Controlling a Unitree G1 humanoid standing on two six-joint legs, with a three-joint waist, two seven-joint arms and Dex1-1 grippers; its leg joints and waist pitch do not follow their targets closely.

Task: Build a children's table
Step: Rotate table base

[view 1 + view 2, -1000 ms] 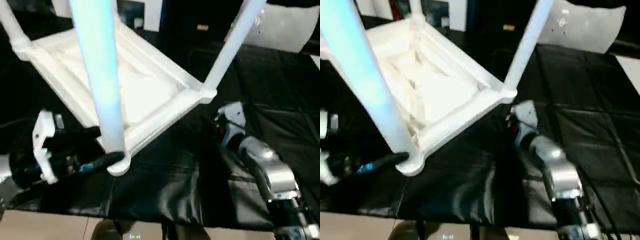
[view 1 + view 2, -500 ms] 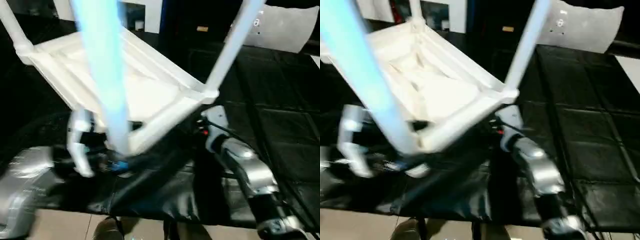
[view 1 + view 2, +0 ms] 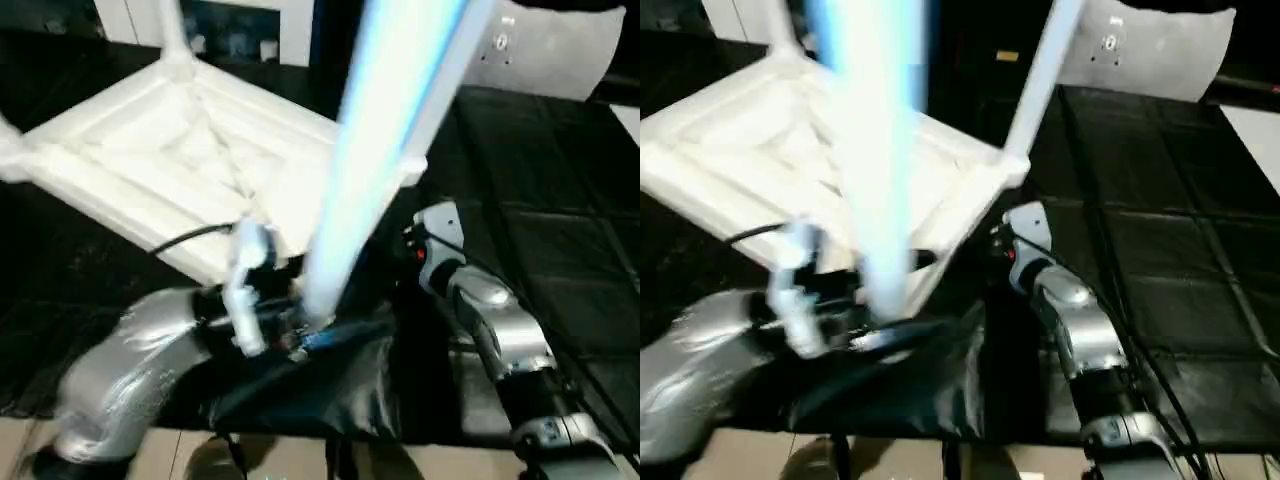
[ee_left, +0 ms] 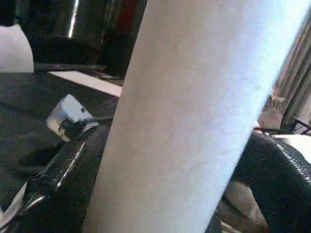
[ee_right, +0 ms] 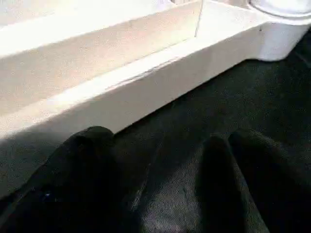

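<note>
We count one tabletop (image 3: 170, 170), lying underside up on the black mat (image 3: 560, 240), and four legs standing up from its corner sockets: a near leg (image 3: 385, 150), big and blurred close to the head camera, a right leg (image 3: 1040, 80) at the right corner, a far leg (image 3: 170, 30) at the far corner, and a left leg at the left corner, mostly cut off by the picture's edge. We also count two grippers. Our left gripper (image 3: 300, 335) sits at the foot of the near leg, low by the tabletop's near corner; in the wrist view its black fingers (image 4: 68, 170) stand wide apart on either side of that leg, close against it, and whether they press it we cannot tell. Our right gripper (image 5: 160, 184) hangs spread wide with nothing between its fingers, low over the mat and just beside the tabletop's white side rail, near the right corner socket, without touching it. A grey-white panel (image 3: 560, 55) lies at the far right of the mat.
</note>
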